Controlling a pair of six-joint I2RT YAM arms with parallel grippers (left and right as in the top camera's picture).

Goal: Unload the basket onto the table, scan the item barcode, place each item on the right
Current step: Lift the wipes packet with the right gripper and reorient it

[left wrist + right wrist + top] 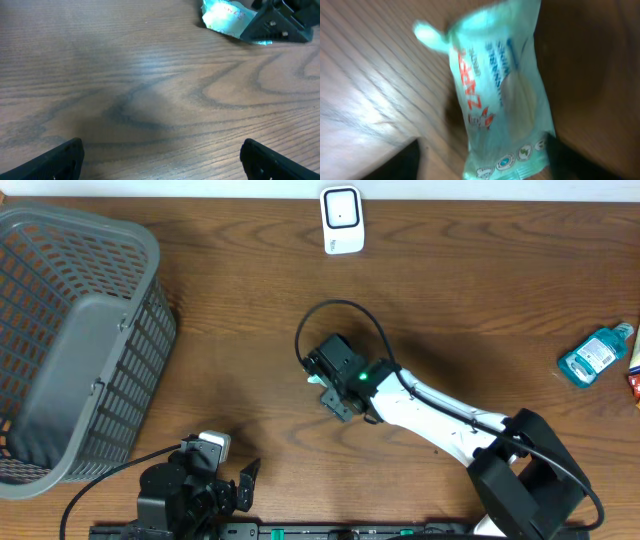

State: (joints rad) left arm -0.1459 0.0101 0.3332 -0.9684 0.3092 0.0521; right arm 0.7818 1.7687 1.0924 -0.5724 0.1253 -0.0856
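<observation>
desk [240, 300] contents, near edge to far edge, for your check.

1. left pincer [160, 160], one. it sits at the near edge, towards the left corner. its jaws are spread fully and hold nothing, with bare wood between them.
2. right pincer [333, 392], one. it is at mid desk, reached in from the near right corner. its jaws stand apart, astride the packet, with wood showing on one side. treat this as no firm hold.
3. packet [500, 95], one, teal with red lettering, the task's item. it lies at mid desk, directly under the right pincer and between its fingers [405, 160].
   - its long axis runs forward from the wrist, tilted a little, so the jaws cross its narrow width.
   - no barcode shows on the visible face, and the view is blurred.
   - the right arm is far the nearer; the left pincer only sees the packet at a distance.
4. basket [150, 250], one, grey, at the left edge, with nothing visible inside.
5. bottle [597, 354], one, blue, lying at the right edge.
6. red item [634, 385], one, at the right edge. it is cut off by the frame and cannot be identified.
7. scanner [341, 220], one, white, at the far edge near its middle.
   - it lies almost straight beyond the packet and well apart from it.
   - you will likely need a closed grip before carrying the packet that way.
</observation>
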